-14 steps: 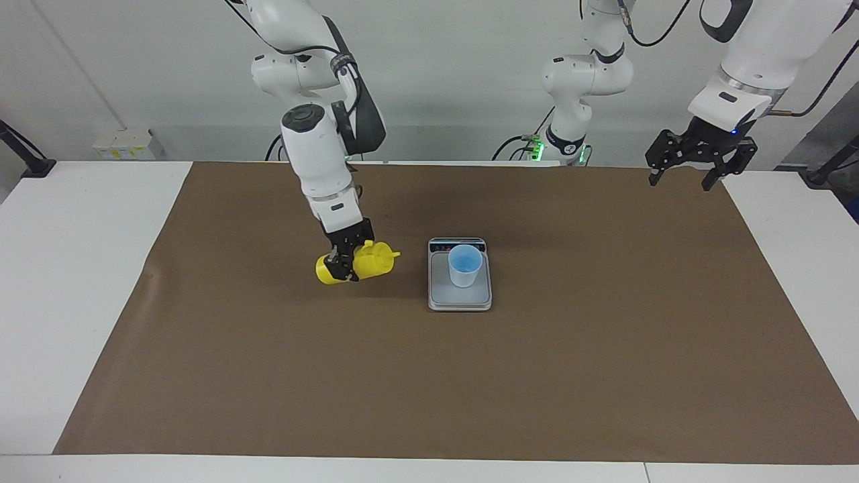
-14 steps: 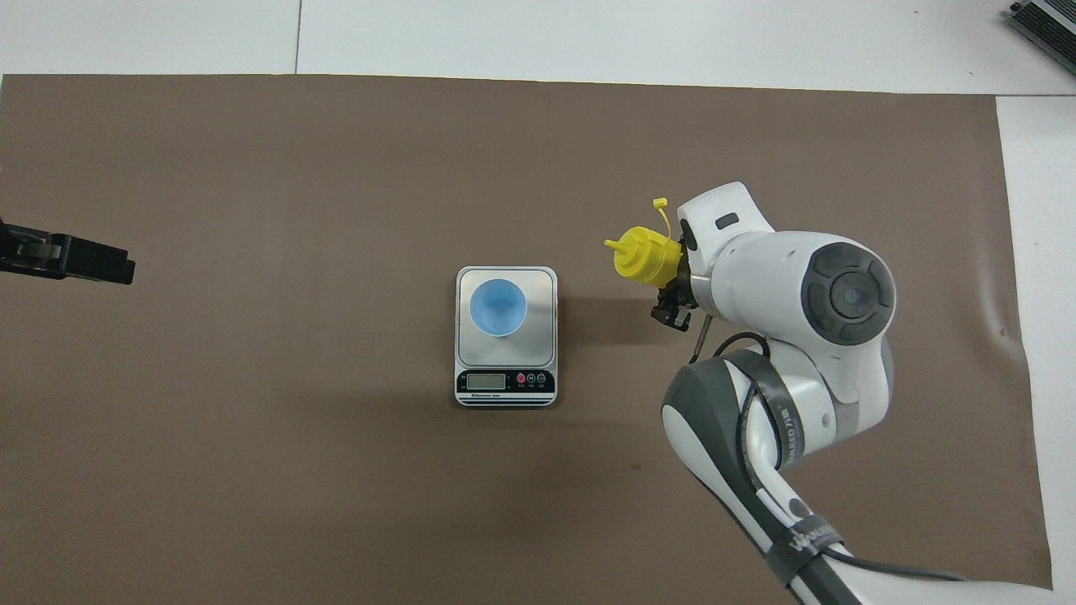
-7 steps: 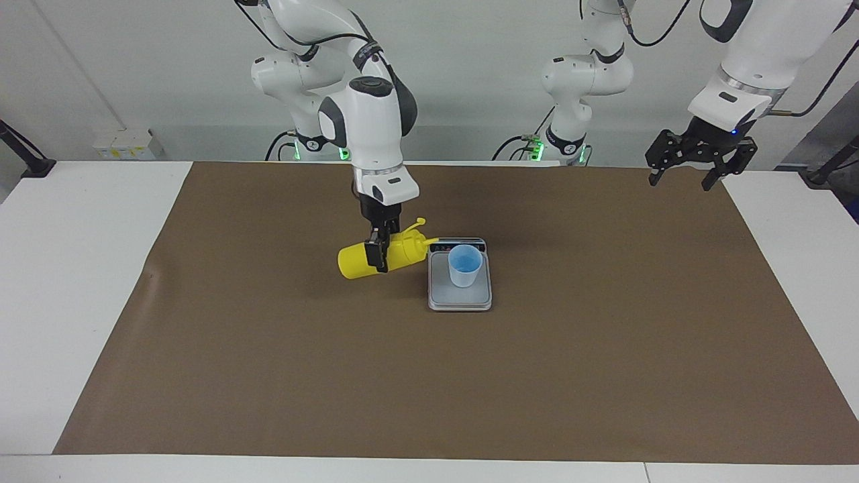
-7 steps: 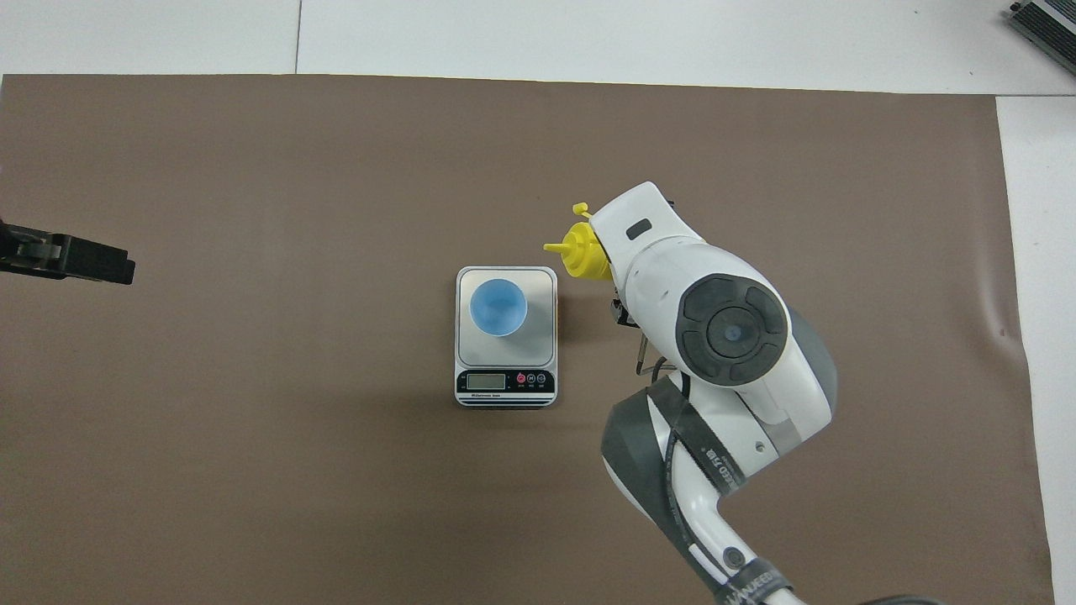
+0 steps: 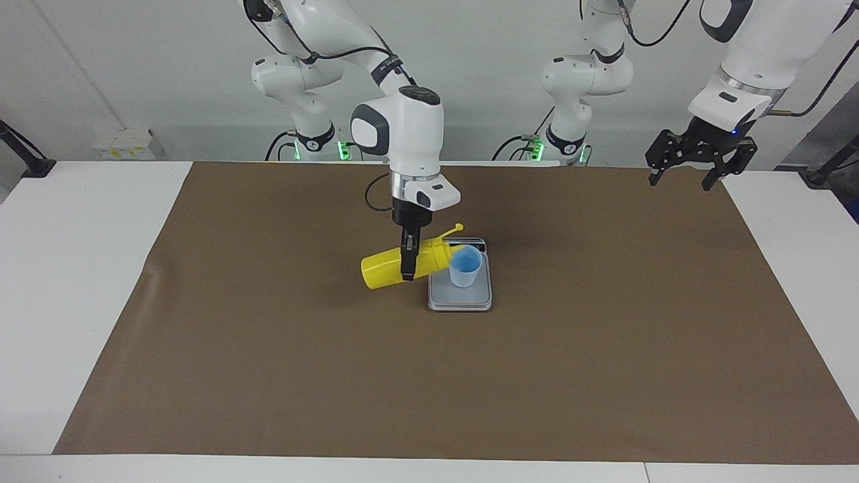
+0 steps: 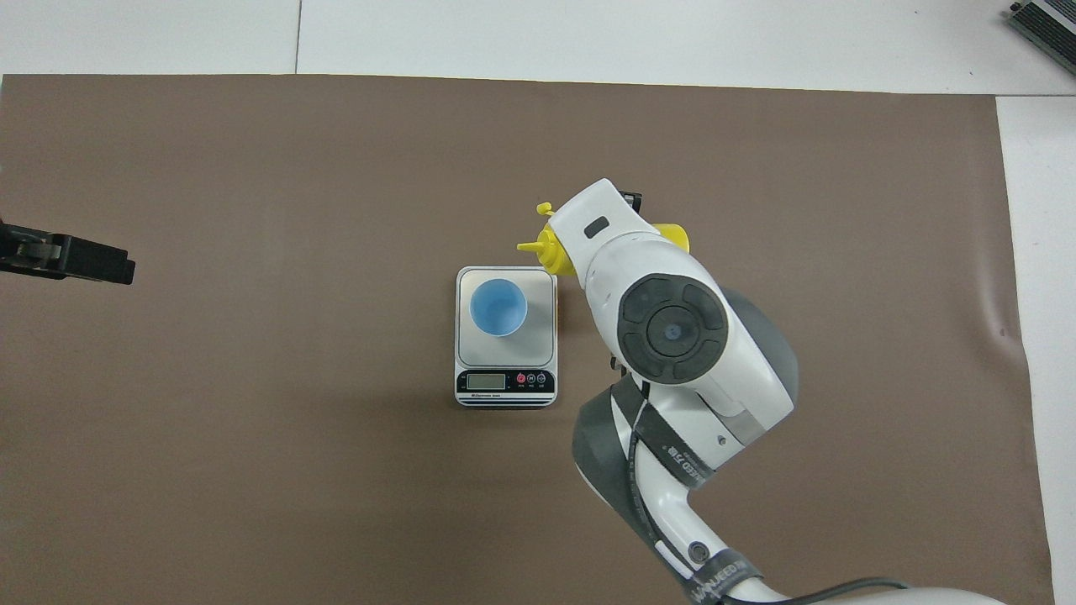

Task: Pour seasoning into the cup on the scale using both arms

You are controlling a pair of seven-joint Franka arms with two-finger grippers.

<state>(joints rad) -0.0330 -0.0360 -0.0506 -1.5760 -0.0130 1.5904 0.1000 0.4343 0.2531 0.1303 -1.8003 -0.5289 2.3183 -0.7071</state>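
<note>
**Yellow bottle tipped on its side at the cup on the scale**

The right gripper (image 5: 407,265) has its fingers clamped on the body of the yellow squeeze bottle (image 5: 386,267), gripping it around the middle from above. The bottle hangs in the air almost on its side, its base toward the right arm's end of the table and its ribbed cap end pointing at the cup. In the facing view the nozzle sits right at the rim of the pale blue cup (image 5: 465,266); whether it touches the rim I cannot tell. The thin cap strap (image 5: 451,230) sticks up from the cap end. From overhead, most of the bottle is hidden under the arm's white wrist, with only the cap and nozzle (image 6: 542,249) showing past it, and a bit of the base at the other side.

The cup stands upright on the grey weighing plate of the kitchen scale (image 5: 460,295), about at the plate's middle. The scale lies flat on the brown mat (image 5: 268,376) near the table's centre, its dark display strip (image 6: 505,382) at the end nearer the robots. I cannot make out anything inside the cup beyond its bright blue interior.

The left gripper (image 5: 688,176) waits in the air over the mat's side at the left arm's end of the table, well apart from the scale, its fingers spread wide with nothing between them.
</note>
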